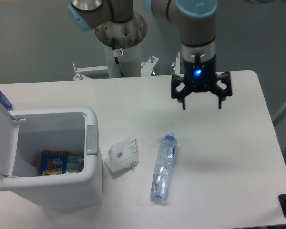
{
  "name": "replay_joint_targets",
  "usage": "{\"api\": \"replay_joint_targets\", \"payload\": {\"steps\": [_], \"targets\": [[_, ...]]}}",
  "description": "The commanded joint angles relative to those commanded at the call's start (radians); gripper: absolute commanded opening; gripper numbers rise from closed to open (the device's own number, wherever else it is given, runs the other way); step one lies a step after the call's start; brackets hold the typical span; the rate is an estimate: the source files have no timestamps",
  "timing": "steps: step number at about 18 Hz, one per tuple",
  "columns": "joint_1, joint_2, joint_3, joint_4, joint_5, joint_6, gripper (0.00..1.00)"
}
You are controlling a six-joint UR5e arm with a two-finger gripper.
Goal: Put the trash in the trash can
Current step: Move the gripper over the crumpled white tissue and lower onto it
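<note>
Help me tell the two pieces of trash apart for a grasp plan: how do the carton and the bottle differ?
The white carton is short, opaque and flattened, with printed text; the plastic bottle is longer, clear and crushed, with a blue cap. The carton lies close beside the trash can; the bottle lies farther from it, nearer below the gripper. Both lie on the table, outside the can, ungrasped.

My claw point(201, 103) hangs spread wide above the table point(229, 157), with bare tabletop under it. Nothing stands over the crushed bottle point(163, 168) or the flattened carton point(122, 154); a strip of tabletop separates them. The bin point(52, 157) has its lid flipped back, mouth unblocked, and a snack packet point(54, 163) lying inside.
</note>
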Motion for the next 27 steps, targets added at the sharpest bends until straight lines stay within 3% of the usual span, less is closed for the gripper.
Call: {"api": "replay_joint_targets", "payload": {"steps": [6, 10, 13, 15, 20, 27], "targets": [[-0.095, -0.009, -0.156, 0.002, -0.006, 0.189, 1.00], [-0.181, -0.063, -0.200, 0.024, -0.011, 0.185, 1.00], [-0.232, -0.101, -0.198, 0.070, -0.034, 0.136, 1.00], [-0.235, -0.123, -0.201, 0.110, -0.087, 0.105, 1.00], [-0.249, -0.182, -0.201, 0.182, -0.097, 0.096, 1.00], [-0.258, -0.210, -0.192, 0.199, -0.110, 0.047, 1.00]]}}
